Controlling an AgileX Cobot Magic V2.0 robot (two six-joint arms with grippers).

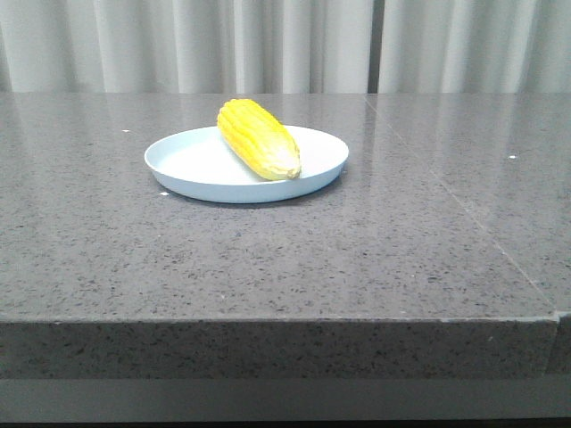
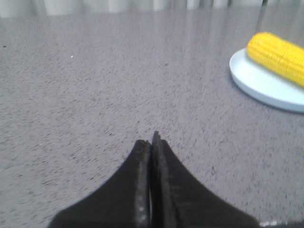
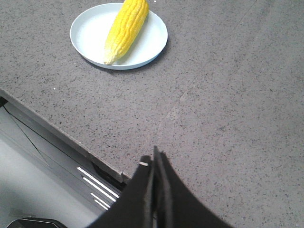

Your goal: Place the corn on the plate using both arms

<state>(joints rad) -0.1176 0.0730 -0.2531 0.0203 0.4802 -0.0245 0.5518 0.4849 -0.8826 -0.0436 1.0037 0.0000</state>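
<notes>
Pale curtains (image 1: 285,45) hang behind my grey speckled table (image 1: 268,259). From my left wrist camera, the left gripper (image 2: 153,142) has its fingers pressed together on nothing, well above bare stone. Centre-left on the table sits the plate (image 1: 192,165), the corn (image 1: 259,138) lying diagonally in it. Over the table's near edge, my right gripper (image 3: 155,159) is likewise closed and empty.

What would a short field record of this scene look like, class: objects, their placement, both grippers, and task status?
corn: yellow corn cob lying on the plate, paler tip toward the camera in the front view
plate: pale blue plate on the grey speckled table
left gripper: shut, empty, apart from the plate
right gripper: shut, empty, near the table edge
task status: corn is on the plate
</notes>
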